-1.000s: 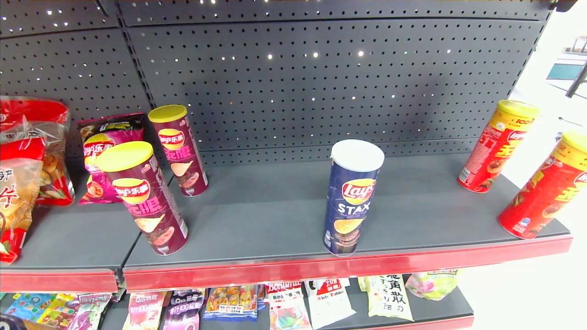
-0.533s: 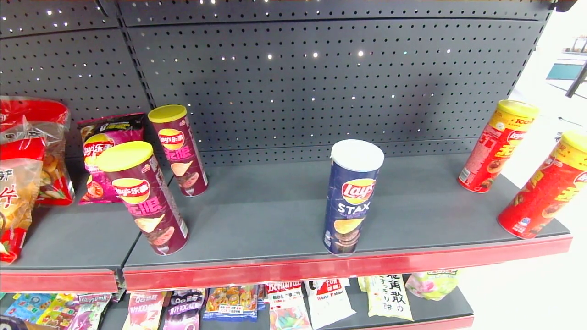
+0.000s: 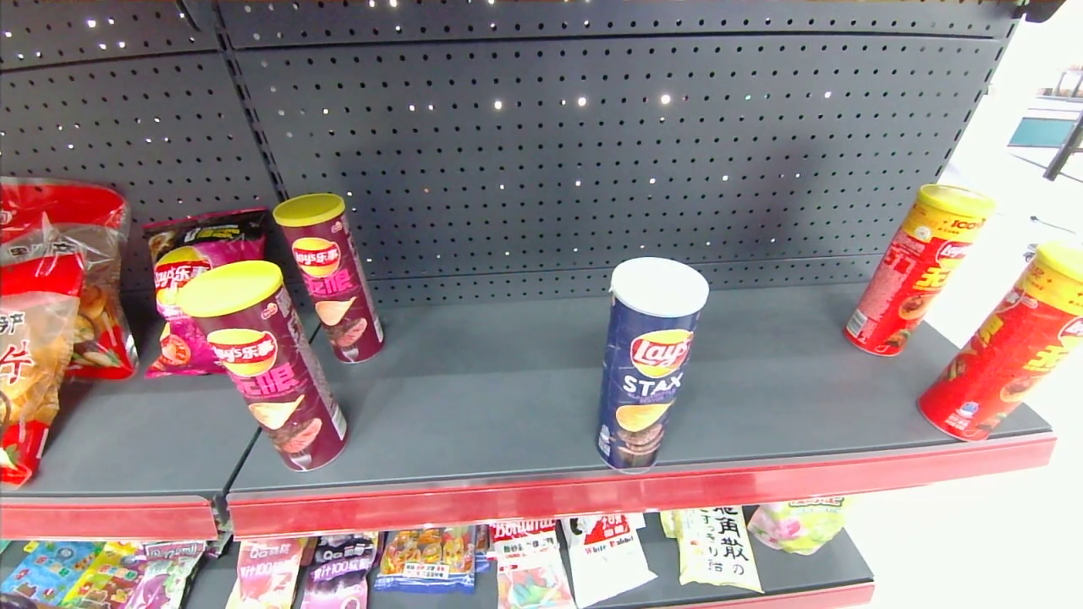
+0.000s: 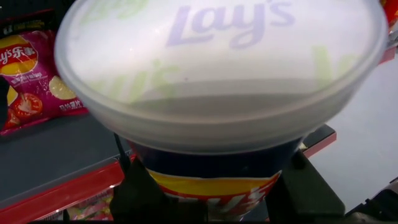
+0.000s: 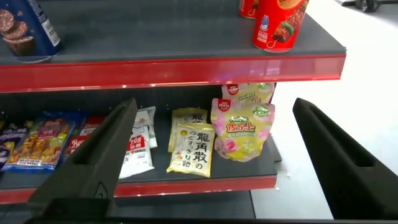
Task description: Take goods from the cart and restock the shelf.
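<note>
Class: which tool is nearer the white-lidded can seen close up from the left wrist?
Left. The left tool grips the can on both sides; the right tool is open, apart from it, facing the pale green bag on the lower shelf.

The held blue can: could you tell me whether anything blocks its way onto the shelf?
Nothing visible blocks the held blue can: the shelf is bare between the front purple can and the standing blue can.

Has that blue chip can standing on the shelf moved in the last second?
No. The blue can stands at the same spot by the shelf's red front edge as before.
</note>
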{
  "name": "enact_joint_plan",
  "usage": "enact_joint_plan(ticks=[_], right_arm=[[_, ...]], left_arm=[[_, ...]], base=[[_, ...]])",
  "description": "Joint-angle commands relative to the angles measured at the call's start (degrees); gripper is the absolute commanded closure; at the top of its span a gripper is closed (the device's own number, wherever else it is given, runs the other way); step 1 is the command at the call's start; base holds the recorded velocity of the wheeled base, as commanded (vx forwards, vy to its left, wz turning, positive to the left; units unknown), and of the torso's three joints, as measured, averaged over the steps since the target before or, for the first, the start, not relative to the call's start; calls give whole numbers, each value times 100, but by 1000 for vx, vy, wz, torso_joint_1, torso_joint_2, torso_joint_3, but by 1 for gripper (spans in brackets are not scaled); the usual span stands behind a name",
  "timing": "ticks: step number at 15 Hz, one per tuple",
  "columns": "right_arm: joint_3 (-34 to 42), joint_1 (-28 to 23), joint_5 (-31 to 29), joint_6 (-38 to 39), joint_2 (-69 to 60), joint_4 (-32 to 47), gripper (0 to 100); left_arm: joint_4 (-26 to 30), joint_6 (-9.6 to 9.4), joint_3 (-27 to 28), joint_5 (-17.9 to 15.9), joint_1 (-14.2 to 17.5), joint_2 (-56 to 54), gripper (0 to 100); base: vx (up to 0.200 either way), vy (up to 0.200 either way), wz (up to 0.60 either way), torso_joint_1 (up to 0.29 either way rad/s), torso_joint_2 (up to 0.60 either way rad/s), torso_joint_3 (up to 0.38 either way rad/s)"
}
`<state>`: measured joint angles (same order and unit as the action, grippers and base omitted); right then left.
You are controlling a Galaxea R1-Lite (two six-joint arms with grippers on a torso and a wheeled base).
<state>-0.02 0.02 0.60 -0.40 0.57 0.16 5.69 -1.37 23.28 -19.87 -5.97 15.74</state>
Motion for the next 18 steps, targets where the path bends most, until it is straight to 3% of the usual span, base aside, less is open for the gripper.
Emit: enact_joint_plan(ticks=[1, 5, 11, 18], right_arm=[[2, 15, 2, 5, -57, -7, 0], [2, 15, -16, -4, -57, 2, 0], [2, 15, -16, -4, -57, 2, 0], [2, 15, 11, 5, -57, -7, 0]], left_arm=[[-7, -4, -43, 1, 0, -62, 100], [-7, -4, -34, 1, 0, -97, 100], [-16, 5, -26, 1, 0, -106, 100], [-16, 22, 53, -17, 0, 52, 100]], base=[[0, 0, 0, 0, 0, 0], [0, 0, 0, 0, 0, 0], [0, 0, -600, 3, 2, 6], [0, 0, 0, 0, 0, 0]])
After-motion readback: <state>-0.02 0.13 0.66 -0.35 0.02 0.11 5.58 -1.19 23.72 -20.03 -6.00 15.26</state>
